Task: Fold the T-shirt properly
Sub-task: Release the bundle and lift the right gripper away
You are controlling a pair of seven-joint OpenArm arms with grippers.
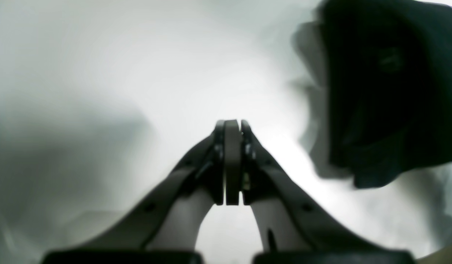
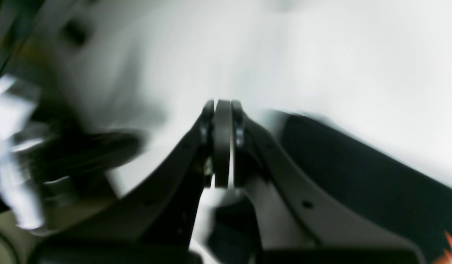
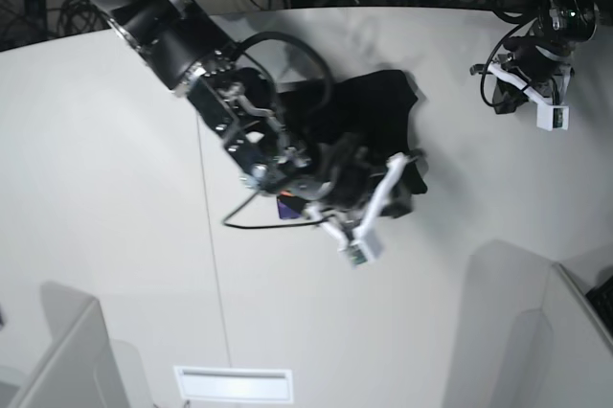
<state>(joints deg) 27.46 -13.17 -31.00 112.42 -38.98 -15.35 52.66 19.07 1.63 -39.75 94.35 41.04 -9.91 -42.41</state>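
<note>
Black cloth, soft and limp, that's the T-shirt. It lies flat and part-folded near mid-table, partly under the right arm, w/ a bit of the orange/purple print peeking out by the wrist.

Nearest in base view: right gripper hangs over the shirt's near edge, jaws pressed together. In the right wrist view the pads meet w/ nothing visible between them, so prob. empty; dark fabric runs just beside and below the tool. The view is blurred, so whether the tool touches the cloth can't be told.

Farther back: left gripper sits well apart from the shirt at the table's far side, jaws together too and empty per its wrist cam, where the shirt shows only as a dark shape off to one edge.

Handling, as I judge it: light, no stiffness, will sag and drag; layers may come up together if pinched mid-shirt. Not fragile or slippery. Best grip pts are a hem corner, shoulder seam or sleeve edge, one per arm, then lift & fold further. Edges are hard to pick out, black on black.
</note>
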